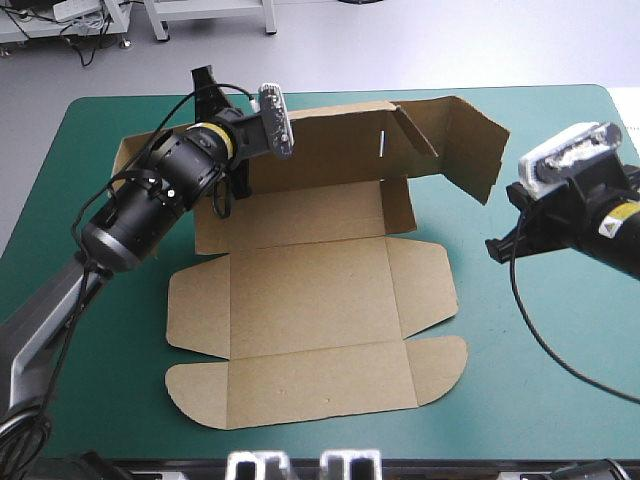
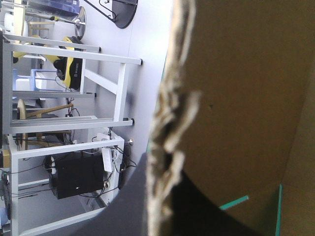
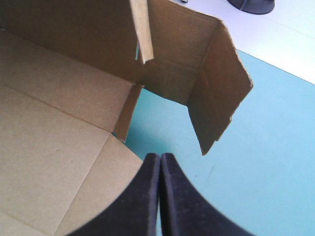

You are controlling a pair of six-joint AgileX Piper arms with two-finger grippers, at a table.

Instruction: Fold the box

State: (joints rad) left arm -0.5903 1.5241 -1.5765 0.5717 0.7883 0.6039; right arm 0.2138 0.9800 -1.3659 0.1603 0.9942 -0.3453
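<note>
brown board, the box (image 1: 310, 300), lies mostly flat at the middle of the teal-green cover (image 1: 560, 400). its near flaps (image 1: 440, 360), round-cornered, are spread toward my side of the table. its far wall (image 1: 330, 140) stands raised, and the end flap (image 1: 470, 145) at the wall's right is angled forward.

left claw (image 2: 162, 167): clenched on the box, at the upper edge of the far wall toward its left end. in the left wrist view the frayed board edge runs up between my two black fingers (image 2: 123, 211), one dark shape on each side of it. board fills about the right half of that view, so the tips are hard to make out. in the high view my own arm covers the grip and part of the wall behind it.

right claw (image 3: 160, 162): clenched on nothing, its fingers pressed together into one point. it is held over the cover beside the box's right side, aimed at the raised right corner. the right wrist view cuts off the near half of the box. this claw does not touch the flat board.
</note>
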